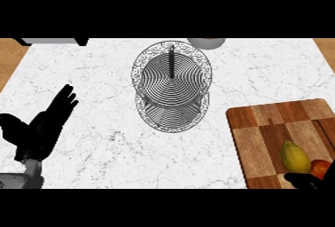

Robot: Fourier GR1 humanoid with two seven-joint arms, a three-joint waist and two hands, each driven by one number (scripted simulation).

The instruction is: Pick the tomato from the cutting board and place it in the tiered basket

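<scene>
Beside right hand's fingers [302, 179]: tomato [321, 168].

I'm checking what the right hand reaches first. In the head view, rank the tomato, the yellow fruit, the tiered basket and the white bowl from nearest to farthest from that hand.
From the right hand, lower right:
1. Tomato, touching it, on the board's near right.
2. Yellow fruit, just left of the tomato.
3. Tiered basket, counter centre.
4. White bowl, far edge.

Red-orange tomato [321, 168] on cutting board [268, 133] at right edge; wire tiered basket [173, 84] upright, mid-counter.
</scene>
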